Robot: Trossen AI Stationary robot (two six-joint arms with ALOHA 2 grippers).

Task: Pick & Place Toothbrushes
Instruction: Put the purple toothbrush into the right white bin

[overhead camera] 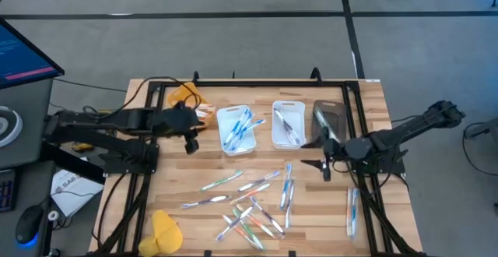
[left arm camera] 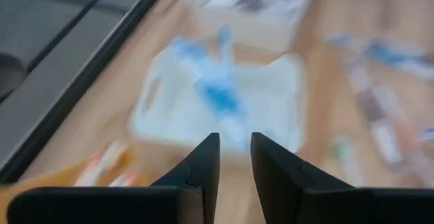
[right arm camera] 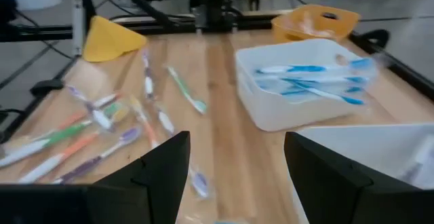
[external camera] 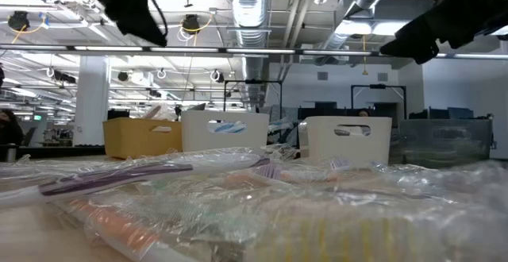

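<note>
Nearest the lens at bench height lie wrapped toothbrushes [external camera: 119, 179], their clear film crinkled and glinting, and behind them stand a yellow tray [external camera: 143, 137] and two white trays [external camera: 225, 130]. From above, most of the loose toothbrushes are scattered across the near middle of the bench [overhead camera: 373, 93], a few more lie by the right edge, and blue-handled ones already rest in the left white tray, grey ones in the white tray beside it. My left end effector [overhead camera: 189, 132] hangs just beside the left white tray, between it and the yellow tray; its fingers [left arm camera: 203, 166] stand close together with a narrow gap, and I see nothing between them, so I take it as nearly clenched and empty, though the wrist picture is smeared. My right end effector [overhead camera: 325, 166] hovers near the dark tray [overhead camera: 331, 121] at the right end of the row, its fingers [right arm camera: 163, 166] spread wide and released, with the scatter of brushes ahead of it. I judge these brushes to be very light, stiff along the handle, and slippery in their film, likely to skid or pivot if pinched near one end. The sensible hold is across the middle of a handle, on one lying apart from its neighbours, fingers set square to its length. Where brushes overlap, I risk lifting two at once.
</note>
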